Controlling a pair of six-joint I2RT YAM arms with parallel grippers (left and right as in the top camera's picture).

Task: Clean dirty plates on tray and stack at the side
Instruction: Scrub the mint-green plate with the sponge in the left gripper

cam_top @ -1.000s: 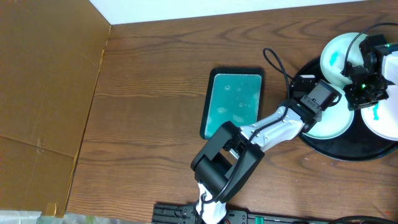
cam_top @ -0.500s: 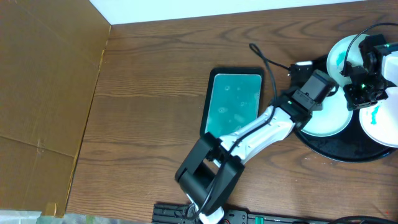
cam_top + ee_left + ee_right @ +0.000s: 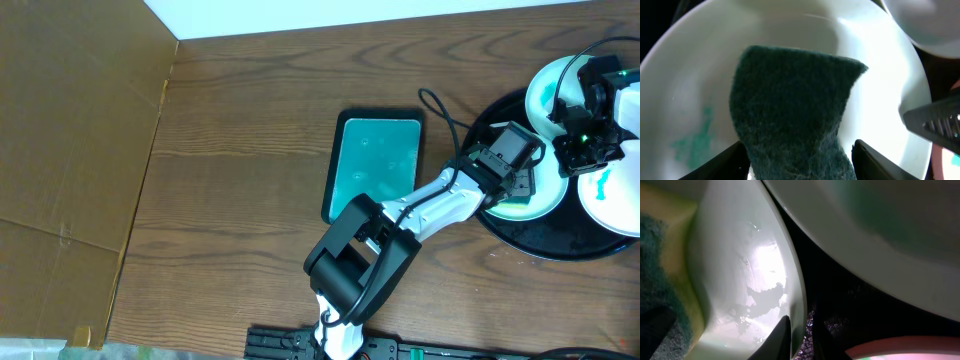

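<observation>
**Overhead View: Status of Tray, Plates and Hands**

1. Tray. The tray [image 3: 530,243] rests on the desk [image 3: 250,90]. A small teal tray [image 3: 376,160] lies on the desk to the left of the tray, apart from it. A cardboard sheet [image 3: 70,150] covers the desk further left of the tray.

2. Plates. All three are at the tray.
   - The left plate [image 3: 552,200] lies in the tray's left half.
   - The far plate [image 3: 540,85] sits at the tray's far rim and carries a turquoise mark.
   - The right plate [image 3: 615,205] sits at the tray's right side. It is cut off by the frame edge and is also marked turquoise.

3. Left hand. The left hand [image 3: 800,165] is over the tray's left half, above the left plate.
   - Its fingers [image 3: 722,164] stand apart, one on either side of a dark green scouring pad [image 3: 790,100].
   - The pad lies on the left plate.
   - A turquoise smear [image 3: 692,142] shows on the plate surface beside the pad.

4. Right hand. The right hand [image 3: 797,342] is over the tray's middle, between the far plate and the right plate.
   - It is clamped on the rim of the left plate.
   - The right wrist view shows one fingertip against the plate's inner face at the rim.
   - The opposing finger is hard to separate from the black tray.
   - The left wrist view shows a ribbed grey finger at the same rim.
</observation>
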